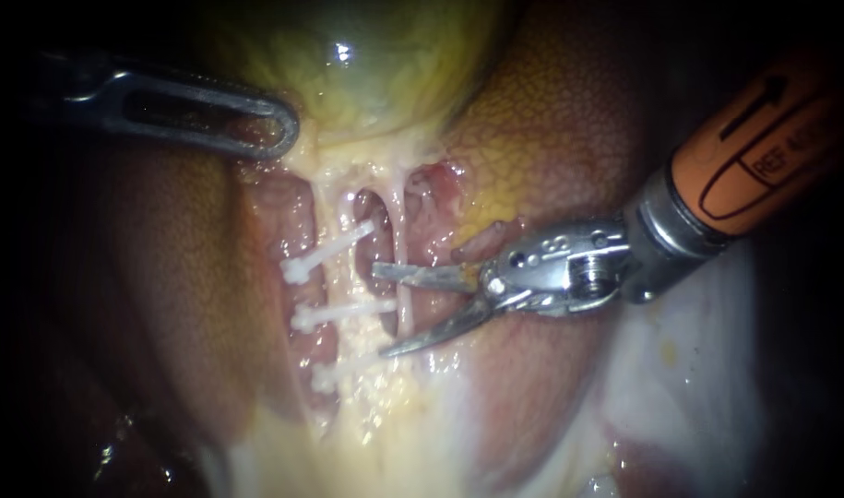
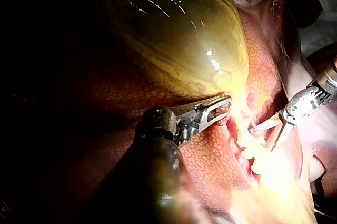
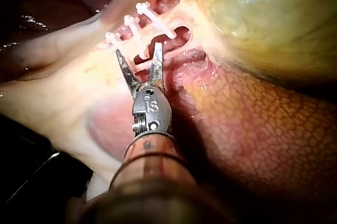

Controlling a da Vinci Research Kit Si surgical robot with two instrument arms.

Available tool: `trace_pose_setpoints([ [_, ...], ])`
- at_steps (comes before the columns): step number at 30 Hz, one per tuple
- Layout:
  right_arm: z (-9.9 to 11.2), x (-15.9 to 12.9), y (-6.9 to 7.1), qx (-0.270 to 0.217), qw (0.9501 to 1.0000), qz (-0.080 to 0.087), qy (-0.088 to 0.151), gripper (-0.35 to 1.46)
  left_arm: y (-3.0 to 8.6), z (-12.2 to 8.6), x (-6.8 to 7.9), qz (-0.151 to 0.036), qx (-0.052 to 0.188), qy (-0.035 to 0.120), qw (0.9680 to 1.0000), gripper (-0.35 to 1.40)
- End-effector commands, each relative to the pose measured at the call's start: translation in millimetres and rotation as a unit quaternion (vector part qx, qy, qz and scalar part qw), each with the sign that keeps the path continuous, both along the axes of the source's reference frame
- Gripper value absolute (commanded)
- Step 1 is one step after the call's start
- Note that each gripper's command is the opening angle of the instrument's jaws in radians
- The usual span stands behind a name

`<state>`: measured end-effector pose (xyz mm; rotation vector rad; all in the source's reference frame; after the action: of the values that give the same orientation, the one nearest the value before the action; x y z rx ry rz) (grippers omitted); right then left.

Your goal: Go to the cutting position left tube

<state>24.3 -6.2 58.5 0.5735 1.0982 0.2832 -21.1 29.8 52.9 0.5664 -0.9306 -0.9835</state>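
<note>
Two pale tubes run down from the gallbladder (image 1: 375, 65). The left tube (image 1: 327, 207) carries three white clips (image 1: 338, 312); the thinner right tube (image 1: 404, 304) stands beside it. My right instrument (image 1: 382, 311) comes in from the right with its blades open. The right tube lies between them, and the blade tips lie either side of the middle clip's end. In the right wrist view the open blades (image 3: 140, 52) reach in among the clips (image 3: 129, 21). My left instrument (image 1: 269, 129) is shut on tissue at the gallbladder's lower edge (image 2: 224, 109).
Mottled liver (image 1: 551, 120) flanks the tubes on both sides. Pale fatty tissue (image 1: 394, 433) spreads below the clips. The right instrument's orange shaft (image 1: 763, 138) fills the upper right. A pink hollow (image 1: 375, 226) opens between the two tubes.
</note>
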Motion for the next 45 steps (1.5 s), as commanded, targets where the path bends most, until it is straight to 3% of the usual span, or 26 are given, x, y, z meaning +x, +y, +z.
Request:
trace_pose_setpoints([
  [1,0.5,0.0,0.0,0.002,1.0000,0.000,-0.001,1.12,0.0,0.0,0.0,0.000,0.000,0.000,1.0000,-0.35],
  [9,2.2,-0.1,0.7,0.027,0.9996,-0.004,0.000,1.14,0.0,0.0,0.1,0.000,0.000,0.000,1.0000,-0.35],
  [19,3.0,1.5,1.6,0.070,0.9958,-0.049,0.031,1.14,0.0,0.0,0.0,0.000,0.000,0.000,1.0000,-0.35],
  [28,2.9,3.2,1.8,0.116,0.9854,-0.074,0.100,1.12,0.0,0.0,0.0,0.000,0.000,0.000,1.0000,-0.35],
  [39,1.7,5.9,1.3,0.155,0.9700,-0.102,0.158,1.07,0.1,0.1,-0.2,0.000,0.000,0.000,1.0000,-0.35],
  [45,1.5,7.2,1.2,0.172,0.9639,-0.089,0.183,1.06,0.1,0.1,-0.2,0.000,0.000,0.000,1.0000,-0.35],
])
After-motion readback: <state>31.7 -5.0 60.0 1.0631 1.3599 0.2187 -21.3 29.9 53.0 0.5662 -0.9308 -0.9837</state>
